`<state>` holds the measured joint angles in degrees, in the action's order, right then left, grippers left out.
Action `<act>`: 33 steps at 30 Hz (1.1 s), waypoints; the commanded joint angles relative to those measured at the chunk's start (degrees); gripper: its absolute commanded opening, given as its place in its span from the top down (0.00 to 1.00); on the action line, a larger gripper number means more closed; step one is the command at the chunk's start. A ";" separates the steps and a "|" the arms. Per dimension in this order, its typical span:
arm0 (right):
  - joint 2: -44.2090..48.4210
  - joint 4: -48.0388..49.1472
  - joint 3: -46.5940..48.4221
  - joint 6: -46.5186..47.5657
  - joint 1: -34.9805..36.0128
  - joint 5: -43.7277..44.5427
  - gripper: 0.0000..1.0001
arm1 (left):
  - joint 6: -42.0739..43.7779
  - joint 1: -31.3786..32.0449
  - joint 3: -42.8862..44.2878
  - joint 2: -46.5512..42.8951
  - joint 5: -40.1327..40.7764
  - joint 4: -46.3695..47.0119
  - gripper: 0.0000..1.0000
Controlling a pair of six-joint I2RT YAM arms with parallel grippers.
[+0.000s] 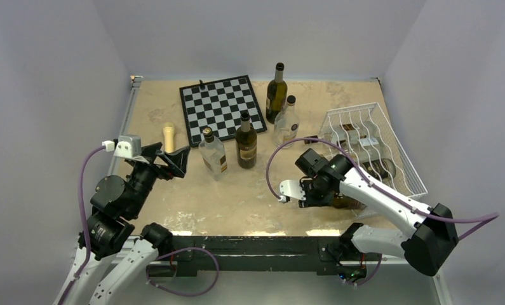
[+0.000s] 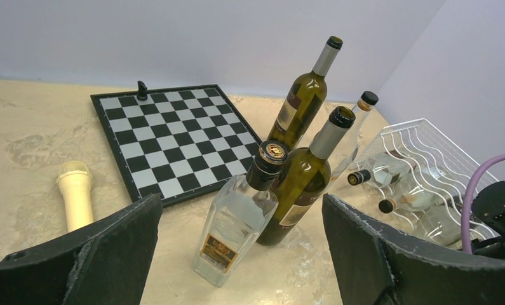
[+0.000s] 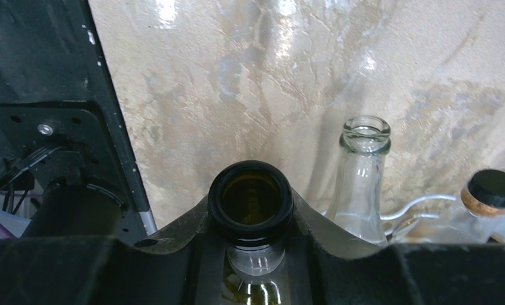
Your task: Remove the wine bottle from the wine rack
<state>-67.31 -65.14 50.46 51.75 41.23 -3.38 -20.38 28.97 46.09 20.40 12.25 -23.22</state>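
Note:
The white wire wine rack [image 1: 407,166] sits at the right of the table with several bottles lying in its cradles. My right gripper [image 1: 314,191] is by the rack's near-left corner, shut on the neck of a dark olive wine bottle [image 1: 347,203]. In the right wrist view the fingers clamp just below the bottle's open dark mouth [image 3: 251,197]. Most of its body is hidden under the arm, so I cannot tell whether it still rests on the rack. My left gripper [image 1: 175,161] is raised at the left, open and empty, its fingers [image 2: 126,235] wide apart.
A chessboard [image 1: 221,108] with one black piece [image 2: 141,89] lies at the back. Several bottles stand mid-table: a square clear one [image 1: 214,154], a dark one [image 1: 246,142], a green one [image 1: 276,94] and a slim clear one [image 1: 287,122]. A cream cylinder [image 1: 168,136] stands at the left.

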 commanded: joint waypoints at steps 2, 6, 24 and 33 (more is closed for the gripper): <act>3.03 -3.34 2.53 -5.78 0.31 3.91 1.00 | 1.22 0.29 0.05 0.70 0.84 1.84 0.00; 0.24 -4.18 4.21 -7.46 1.17 3.55 1.00 | 1.28 0.30 0.01 0.54 0.89 1.78 0.00; -9.69 -4.94 8.61 -12.73 7.90 4.45 1.00 | 1.31 0.25 0.02 0.05 0.94 1.78 0.00; -9.86 -9.99 13.01 -16.08 9.32 3.78 1.00 | 1.31 0.30 0.05 0.06 0.86 1.78 0.00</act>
<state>-77.73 -68.42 59.48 38.44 49.63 0.27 -20.36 28.97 46.09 20.43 12.67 -23.22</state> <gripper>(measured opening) 0.361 0.994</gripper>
